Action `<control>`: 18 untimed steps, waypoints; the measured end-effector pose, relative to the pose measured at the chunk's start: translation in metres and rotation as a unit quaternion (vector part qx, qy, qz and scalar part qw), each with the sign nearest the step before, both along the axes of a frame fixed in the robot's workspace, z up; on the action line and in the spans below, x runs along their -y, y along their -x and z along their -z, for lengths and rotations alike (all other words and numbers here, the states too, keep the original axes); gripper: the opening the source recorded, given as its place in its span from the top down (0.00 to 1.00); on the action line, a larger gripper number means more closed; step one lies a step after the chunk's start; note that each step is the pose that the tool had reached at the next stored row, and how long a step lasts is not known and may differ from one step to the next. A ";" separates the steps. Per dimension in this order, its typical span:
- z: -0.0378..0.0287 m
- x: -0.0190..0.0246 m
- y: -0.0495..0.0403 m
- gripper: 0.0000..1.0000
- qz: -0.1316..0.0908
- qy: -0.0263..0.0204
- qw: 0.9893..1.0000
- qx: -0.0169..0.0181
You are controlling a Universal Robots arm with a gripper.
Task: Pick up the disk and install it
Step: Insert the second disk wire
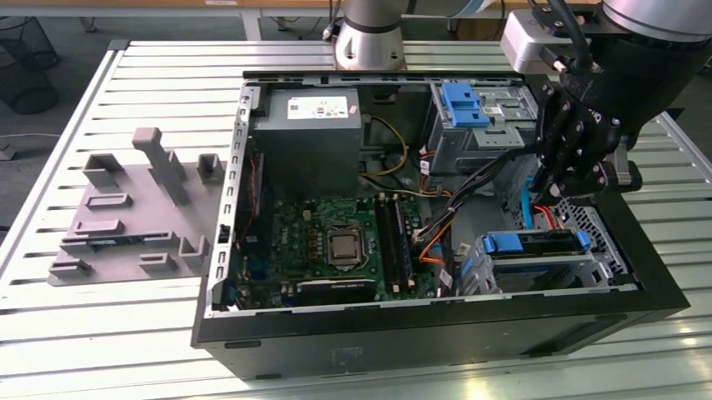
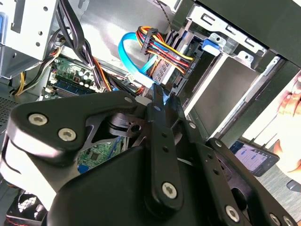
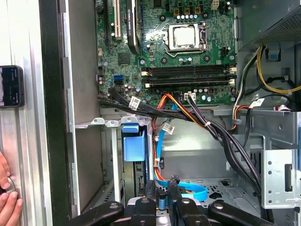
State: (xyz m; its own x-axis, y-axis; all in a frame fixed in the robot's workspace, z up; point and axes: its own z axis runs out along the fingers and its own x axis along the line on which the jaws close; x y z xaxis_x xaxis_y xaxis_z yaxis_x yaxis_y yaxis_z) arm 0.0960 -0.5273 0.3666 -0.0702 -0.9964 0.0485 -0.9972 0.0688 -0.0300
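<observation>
The disk (image 1: 532, 244), silver with a blue bracket, sits in the drive cage at the corner of the open computer case (image 1: 445, 329), on the exterior view's right. Its blue bracket (image 3: 133, 146) also shows in the first wrist view, and a corner of it (image 2: 211, 44) in the second. My gripper (image 1: 553, 190) hangs inside the case just behind the cage. Its fingers (image 2: 162, 110) are pinched on the end of a thin blue data cable (image 2: 134, 56), which loops beside the disk (image 3: 193, 189). A bundle of coloured power wires (image 2: 162, 47) runs to the cage.
Motherboard (image 3: 188, 37), grey power supply box (image 1: 306, 125) and an upper bay with a blue latch piece (image 1: 462, 104) fill the case. Black cables (image 3: 221, 136) cross its middle. A grey moulded tray (image 1: 128, 217) lies on the slatted table. A person's hand (image 3: 7, 197) and a phone (image 3: 10, 85) are outside the case wall.
</observation>
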 end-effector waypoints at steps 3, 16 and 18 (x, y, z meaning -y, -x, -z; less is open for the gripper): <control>0.0000 0.0001 0.0000 0.76 0.000 0.000 1.000 0.000; 0.0010 0.0055 0.0000 0.84 0.000 -0.013 1.000 0.000; 0.0015 0.0057 0.0000 0.84 0.000 -0.013 1.000 0.000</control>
State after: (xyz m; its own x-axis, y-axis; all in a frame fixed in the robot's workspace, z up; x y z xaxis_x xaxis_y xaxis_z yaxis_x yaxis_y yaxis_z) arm 0.0961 -0.5330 0.3651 -0.0702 -0.9973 0.0228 -0.9972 0.0695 -0.0273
